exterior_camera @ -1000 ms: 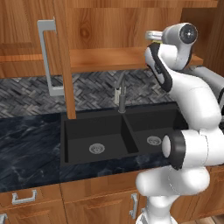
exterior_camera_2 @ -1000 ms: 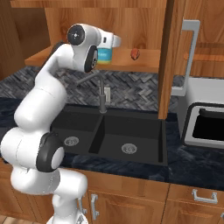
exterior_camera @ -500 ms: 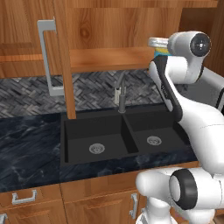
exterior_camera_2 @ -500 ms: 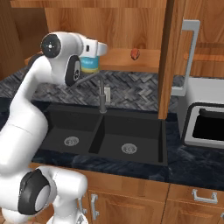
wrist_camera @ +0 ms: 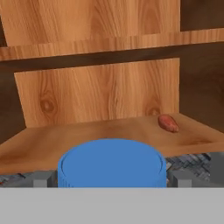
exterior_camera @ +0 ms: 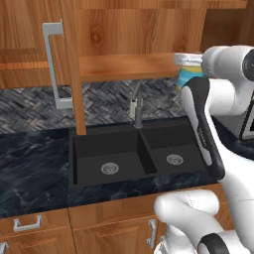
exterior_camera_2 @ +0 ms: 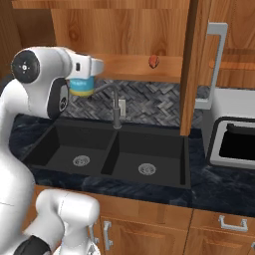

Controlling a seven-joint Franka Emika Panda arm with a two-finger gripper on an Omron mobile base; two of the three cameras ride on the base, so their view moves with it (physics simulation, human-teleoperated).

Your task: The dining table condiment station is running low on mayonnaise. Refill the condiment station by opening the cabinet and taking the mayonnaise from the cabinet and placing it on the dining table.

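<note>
Gripper (exterior_camera_2: 83,79) is clamped on the mayonnaise (exterior_camera_2: 80,87), held in the air just outside the open cabinet (exterior_camera_2: 129,67), above the sink (exterior_camera_2: 109,154) w/ the faucet (exterior_camera_2: 117,107) right beside it. Risk: jar looks pinched high near the blue lid, so a fast swing toward the dining table could let it slip into the basin, or the elbow could clip the open door (exterior_camera_2: 191,64). A small reddish lump (wrist_camera: 168,123) sits on the shelf, irrelevant.

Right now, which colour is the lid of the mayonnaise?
The mayonnaise lid is blue, clearest in the hand view.
</note>
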